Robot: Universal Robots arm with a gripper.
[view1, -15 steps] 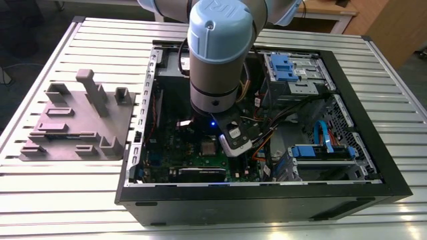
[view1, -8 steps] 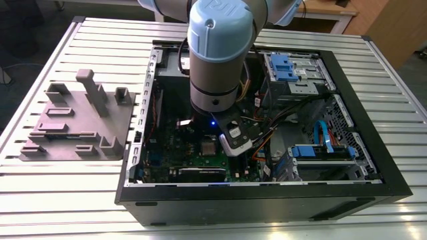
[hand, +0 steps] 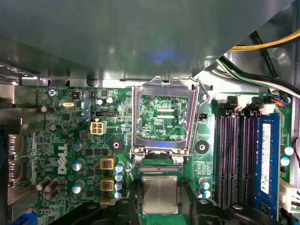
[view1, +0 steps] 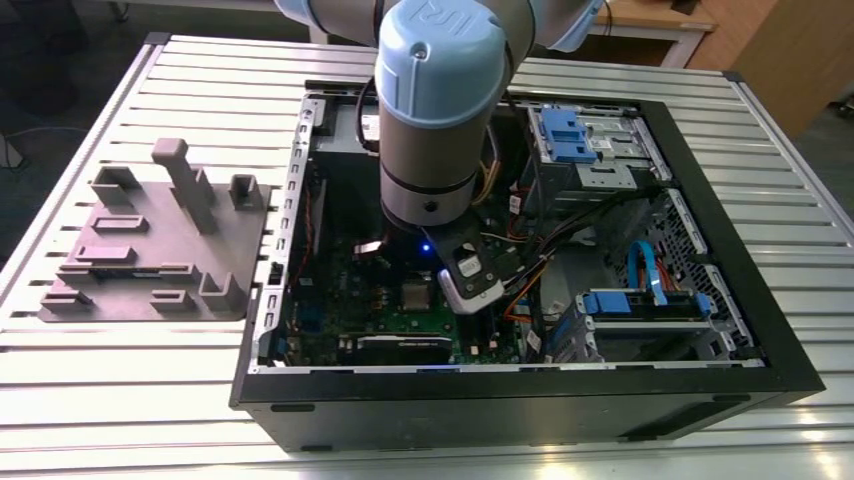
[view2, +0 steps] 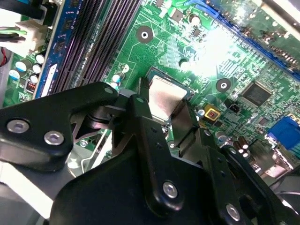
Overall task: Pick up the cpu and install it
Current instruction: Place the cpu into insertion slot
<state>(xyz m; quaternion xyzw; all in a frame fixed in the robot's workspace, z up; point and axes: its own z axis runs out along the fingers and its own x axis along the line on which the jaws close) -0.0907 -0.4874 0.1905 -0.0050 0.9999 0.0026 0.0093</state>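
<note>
The cpu (hand: 160, 191) is a small square chip with a shiny silver top. It lies flat at the socket on the green motherboard (hand: 65, 140), just below the raised silver socket frame (hand: 137, 117). My gripper (hand: 159, 201) reaches down into the open computer case (view1: 534, 390). Its black fingers (view2: 146, 117) sit part open at two opposite edges of the cpu (view2: 165, 96), not yet shut on it. In the exterior view the cpu (view1: 418, 293) shows beside the gripper head (view1: 470, 282), under the arm.
Black memory slots (hand: 234, 154) run beside the socket. Yellow and black cables (hand: 262, 47) hang near the case wall. Blue drive brackets (view1: 643, 303) fill the case at the exterior view's right. A grey moulded tray (view1: 147, 250) with upright posts lies on the slatted table at that view's left.
</note>
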